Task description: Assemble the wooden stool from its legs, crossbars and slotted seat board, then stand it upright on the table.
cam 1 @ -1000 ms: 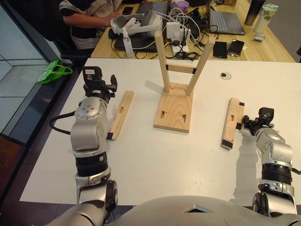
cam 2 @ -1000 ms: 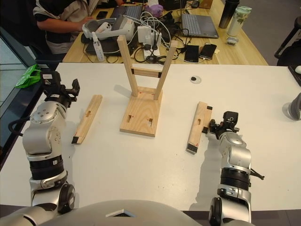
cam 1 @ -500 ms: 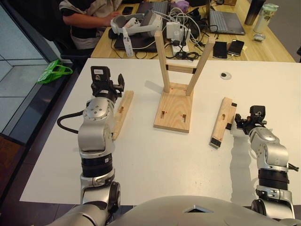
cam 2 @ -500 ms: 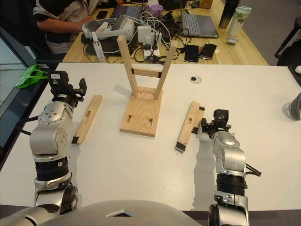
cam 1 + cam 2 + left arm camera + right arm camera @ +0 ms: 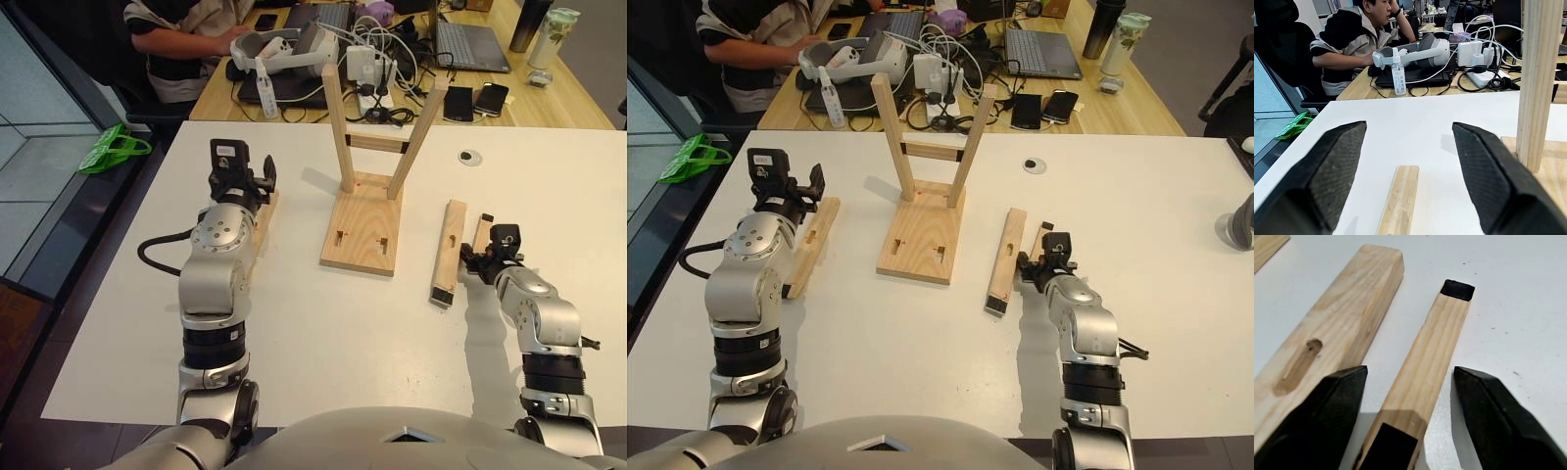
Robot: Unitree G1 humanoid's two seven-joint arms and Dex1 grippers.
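The slotted seat board [image 5: 361, 235] lies upside down mid-table with two legs [image 5: 338, 127] standing in it, joined by a crossbar [image 5: 377, 144]. A loose leg [image 5: 257, 230] lies to its left; my left gripper [image 5: 245, 181] hovers open over its far end, which lies well below the pads [image 5: 1332, 171]. Right of the board lies another loose leg [image 5: 446, 253] with a slot, and beside it a thin crossbar [image 5: 1437, 347] with black ends. My right gripper [image 5: 490, 245] is low and open, its fingers [image 5: 1332, 411] straddling the crossbar's near end with gaps on both sides.
A wooden desk [image 5: 578, 98] with laptops, a headset [image 5: 284, 44], cables and phones borders the white table's far edge, with a person seated there. A cable grommet [image 5: 471, 157] sits back right. The table's near half offers free room.
My right gripper has slid left, pushing the right loose leg and thin crossbar closer to the seat board. My left gripper has moved right, over the left leg's far end.
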